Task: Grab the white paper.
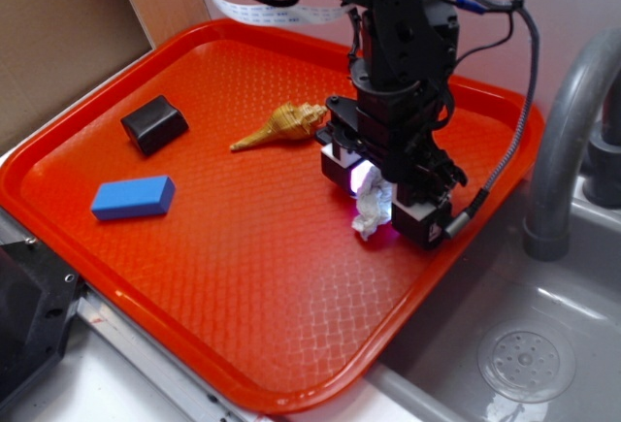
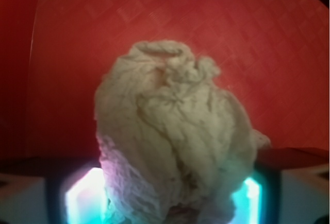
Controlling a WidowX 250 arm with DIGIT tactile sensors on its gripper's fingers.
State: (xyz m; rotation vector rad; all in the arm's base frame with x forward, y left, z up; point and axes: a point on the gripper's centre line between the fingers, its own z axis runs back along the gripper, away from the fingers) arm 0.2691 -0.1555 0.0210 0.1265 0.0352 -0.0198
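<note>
The white paper (image 1: 372, 207) is a crumpled, wrinkled wad standing on the orange tray (image 1: 243, 276), right of its middle. My gripper (image 1: 378, 211) points down over it, one finger on each side, and is shut on the wad. In the wrist view the white paper (image 2: 172, 141) fills the middle of the frame. It reaches from one glowing pad (image 2: 82, 195) at the lower left to the other glowing pad (image 2: 252, 198) at the lower right. My gripper (image 2: 170, 206) has the wad's lower part between its jaws. The underside of the wad is hidden.
A tan spiral seashell (image 1: 281, 126) lies just left of the gripper. A black block (image 1: 154, 123) and a blue block (image 1: 133, 197) sit on the tray's left side. A grey sink (image 1: 524, 344) with a curved faucet (image 1: 563, 141) is to the right.
</note>
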